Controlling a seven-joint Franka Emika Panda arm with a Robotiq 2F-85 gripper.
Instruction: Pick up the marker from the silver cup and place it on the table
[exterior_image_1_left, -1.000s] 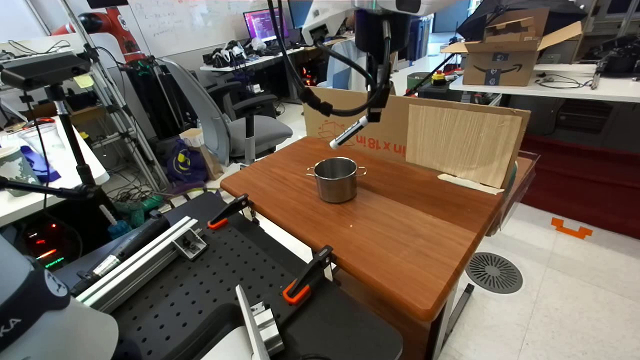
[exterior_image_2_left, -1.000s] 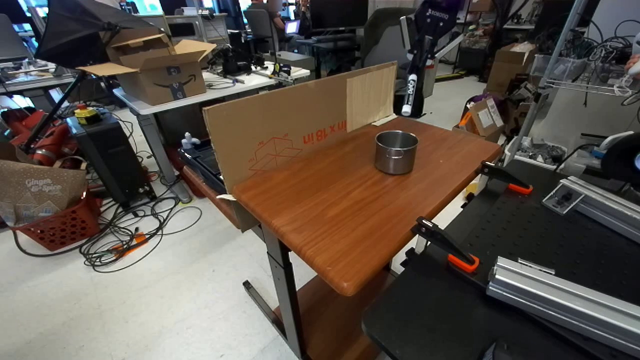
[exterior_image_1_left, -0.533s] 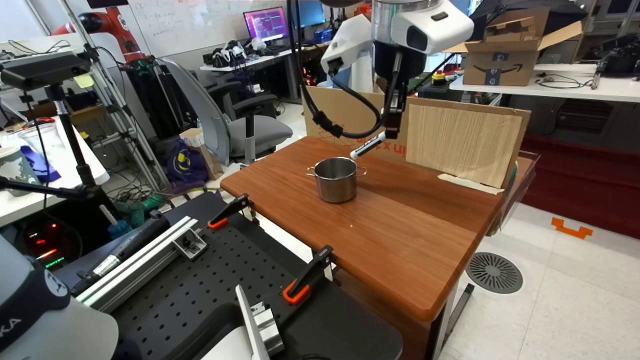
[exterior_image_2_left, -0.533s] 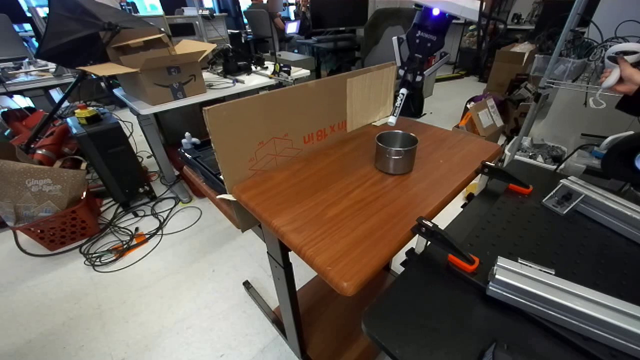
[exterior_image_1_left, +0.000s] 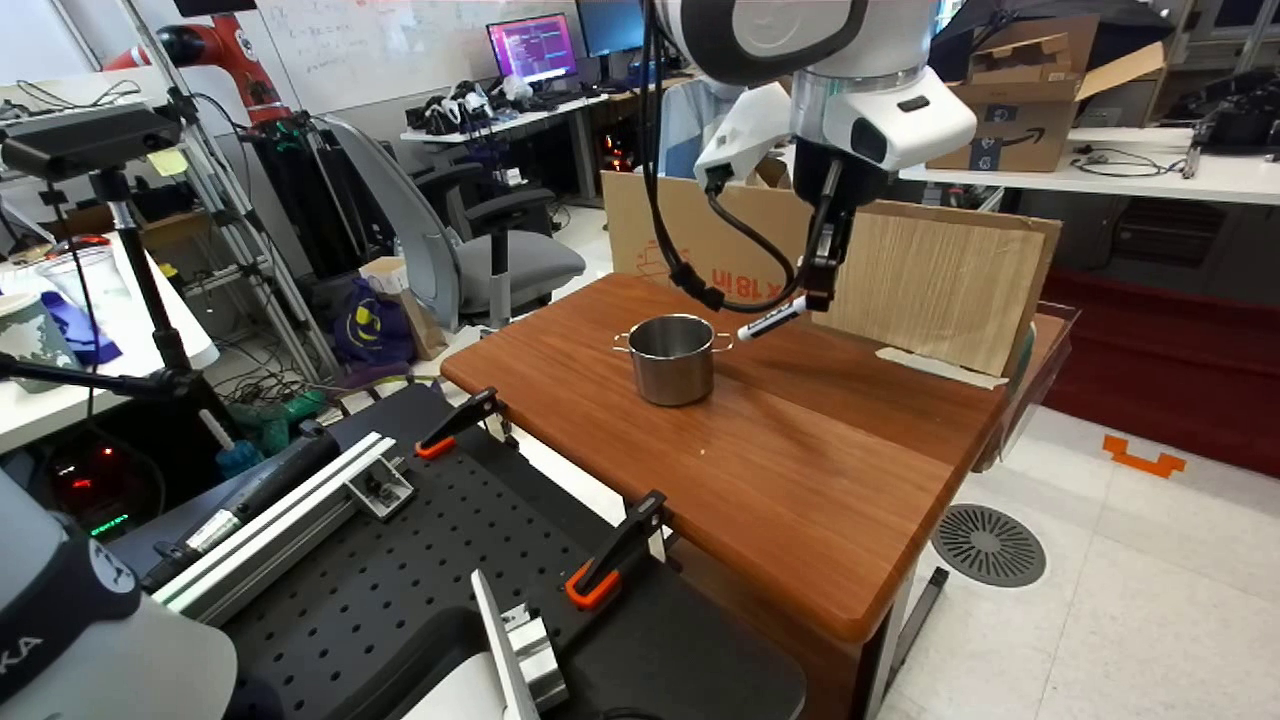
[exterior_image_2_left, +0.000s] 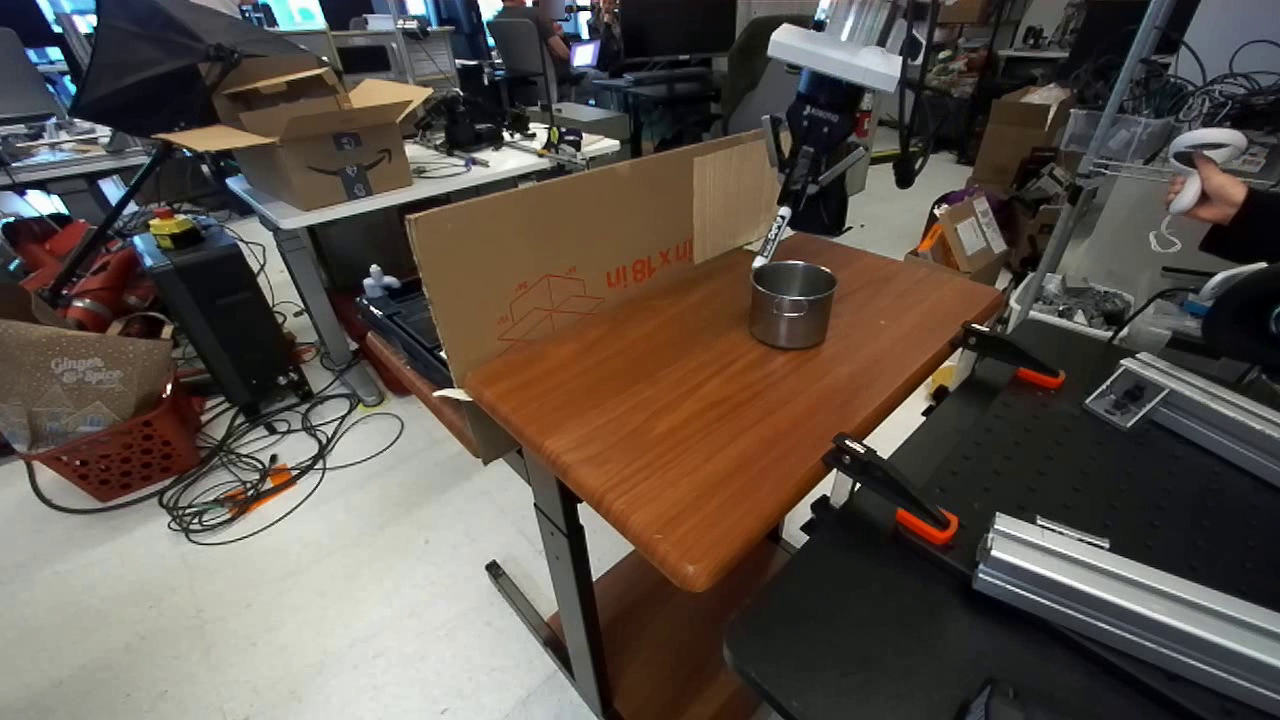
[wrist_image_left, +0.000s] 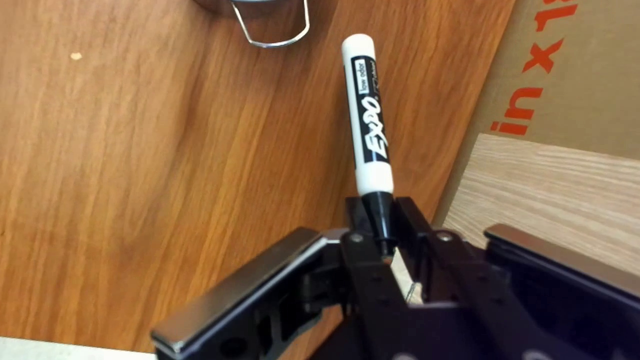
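Note:
The marker (exterior_image_1_left: 772, 320) is a white stick with a black label and black cap; it also shows in an exterior view (exterior_image_2_left: 772, 237) and the wrist view (wrist_image_left: 370, 115). My gripper (exterior_image_1_left: 818, 297) is shut on its black cap end, seen clearly in the wrist view (wrist_image_left: 381, 212). The marker is tilted, white end lower, and held above the table (exterior_image_1_left: 780, 520). The silver cup (exterior_image_1_left: 674, 372) stands upright on the table; in an exterior view (exterior_image_2_left: 790, 318) the marker's tip shows just beside its rim. Its wire handle (wrist_image_left: 272, 44) shows in the wrist view.
A cardboard sheet (exterior_image_2_left: 560, 265) with a pale wood board (exterior_image_1_left: 940, 285) stands upright along the table's far edge, behind the gripper. Clamps (exterior_image_1_left: 620, 550) sit on the near edge by the black perforated bench (exterior_image_1_left: 450, 540). A person's hand (exterior_image_2_left: 1220, 190) holds a white controller.
My gripper, with the marker held in it, has moved down towards the table, passing to the right of the cup in an exterior view. The cup has not moved.

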